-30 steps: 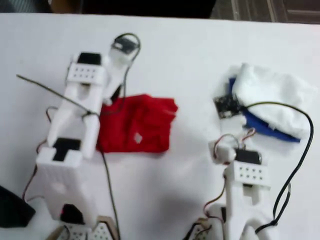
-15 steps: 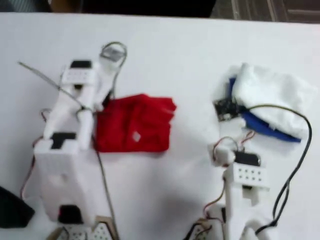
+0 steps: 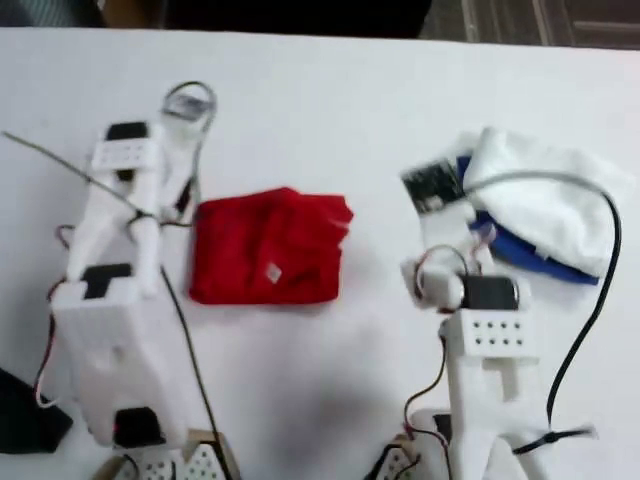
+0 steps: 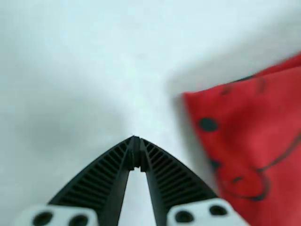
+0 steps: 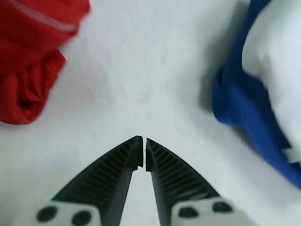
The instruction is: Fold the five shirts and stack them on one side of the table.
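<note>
White counter (image 3: 350, 90) carries a red shirt (image 3: 268, 248) near its middle, folded into a rough rectangle, with a small pale tag (image 3: 272, 272) on its upper face. The edge away from the arms' bases is lumpy and uneven, while the near edge runs fairly straight.

On the counter's right side lies a stack of two: a white shirt (image 3: 545, 195) rests on top of a blue shirt (image 3: 530, 258). The blue cloth peeks out along the near edge and at the corner toward the red shirt. This stack is well apart from the red shirt, with bare counter between them.

Just beside the red shirt's left edge stands the left arm (image 3: 105, 330). Its own wrist view shows the left pincer (image 4: 135, 141) with its ribbed black fingers pressed together and nothing between them. It sits over bare counter, near a border of the red shirt that carries dark printed marks, but apart from it.

Between the red shirt and the stack rises the right arm (image 3: 490, 340). The right pincer (image 5: 144, 141) is likewise pressed together and pinches nothing, over bare counter with red cloth to one side and blue cloth to the other, touching neither.

A black cable (image 3: 600, 250) arcs from the right arm across the middle of the stack. A dark object (image 3: 25, 425) sits at the counter's near left corner.
</note>
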Controlling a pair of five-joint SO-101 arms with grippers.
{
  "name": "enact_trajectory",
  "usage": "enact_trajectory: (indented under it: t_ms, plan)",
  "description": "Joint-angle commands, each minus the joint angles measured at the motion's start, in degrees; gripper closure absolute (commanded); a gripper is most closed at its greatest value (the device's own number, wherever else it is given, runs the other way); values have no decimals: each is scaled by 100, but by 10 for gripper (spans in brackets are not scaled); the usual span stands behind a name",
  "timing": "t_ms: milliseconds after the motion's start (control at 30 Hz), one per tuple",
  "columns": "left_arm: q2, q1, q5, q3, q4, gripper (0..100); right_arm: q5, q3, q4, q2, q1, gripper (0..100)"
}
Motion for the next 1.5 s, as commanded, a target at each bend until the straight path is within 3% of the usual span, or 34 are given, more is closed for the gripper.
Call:
enact_trajectory:
  t_ms: [0, 267, 467, 667, 833, 1133, 1467]
  plan:
    - [-413, -738, -105, -75, 141, 974, 35, -1925, 523, 892, -848, 977]
    - [-404, -2338, -484, 13, 343, 974, 26, -5248, 1095, 3741, -2185, 977]
    - [-448, -2743, -229, 804, 88, 974, 53, -7587, 1490, 5525, -2853, 977]
    - [-457, -3033, -193, 1112, -44, 974, 70, -8949, 1648, 7108, -3073, 977]
    - [-466, -3244, -193, 1068, -26, 974, 70, -9451, 2000, 7952, -2993, 977]
    - [-466, -3130, -176, 1059, -70, 974, 88, -9538, 3020, 8075, -2958, 977]
    - [-466, -3059, -167, 1068, -149, 974, 826, -9046, 3503, 8022, -2615, 977]
